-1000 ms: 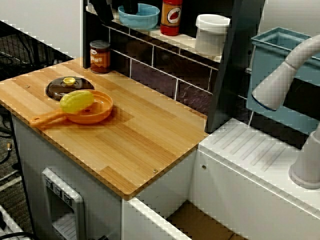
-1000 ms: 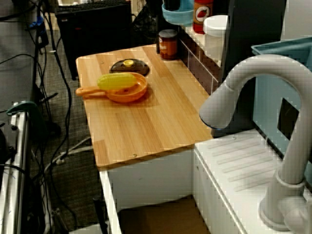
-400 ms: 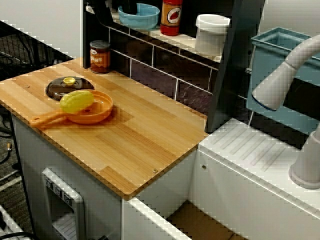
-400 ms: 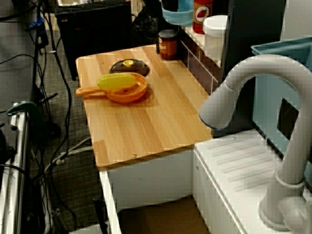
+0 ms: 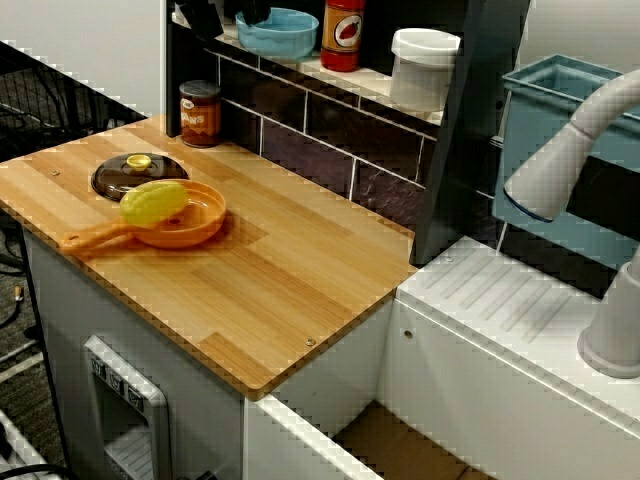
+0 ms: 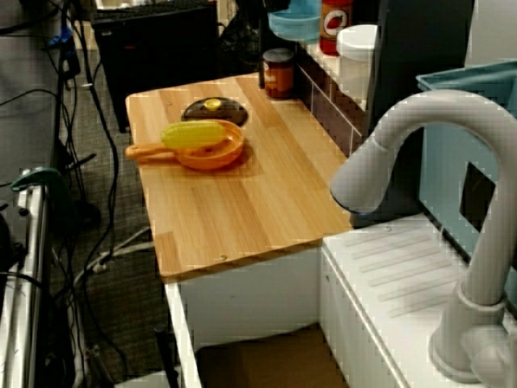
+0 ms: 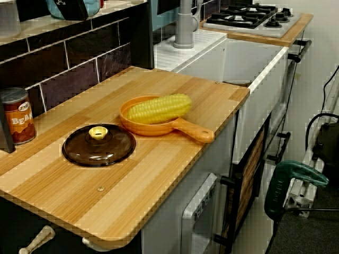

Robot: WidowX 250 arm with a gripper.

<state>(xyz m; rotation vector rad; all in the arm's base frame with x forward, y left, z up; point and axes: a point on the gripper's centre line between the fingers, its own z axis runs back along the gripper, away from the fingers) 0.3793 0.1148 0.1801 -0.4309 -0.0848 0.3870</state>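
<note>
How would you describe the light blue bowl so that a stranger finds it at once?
Find the wooden countertop; above its dark tiled back wall runs a shelf. The light blue round bowl stands there, next to a red bottle and further from a white lidded tub. It is the shelf's only open, shallow dish.

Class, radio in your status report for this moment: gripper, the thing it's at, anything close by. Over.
Gripper at blue bowl on shelf, fingers' state unclear. Red bottle close beside bowl.
</note>
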